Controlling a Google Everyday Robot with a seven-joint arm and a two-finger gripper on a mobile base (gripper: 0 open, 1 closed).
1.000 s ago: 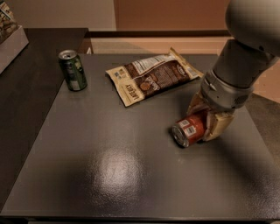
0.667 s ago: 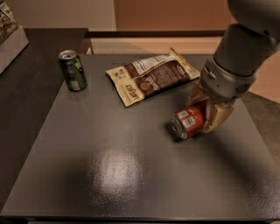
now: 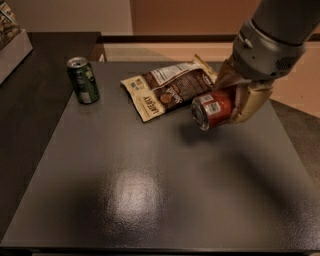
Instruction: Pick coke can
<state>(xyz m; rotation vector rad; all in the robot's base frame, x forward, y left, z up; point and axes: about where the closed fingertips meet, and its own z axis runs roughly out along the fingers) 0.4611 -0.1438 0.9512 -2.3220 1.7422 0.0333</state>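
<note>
Coke can (image 3: 212,109) is up off the worktop (image 3: 150,195) now; a second ago it lay there. My tool (image 3: 236,95) is clamped on it, can sideways. Pick probably done.

Plain indoor robot test space: dark table (image 3: 150,200) by a beige wall (image 3: 75,15), snack bag (image 3: 167,90), green can (image 3: 83,80), with the gripper (image 3: 237,94) at right clasping the coke can (image 3: 211,110).
</note>
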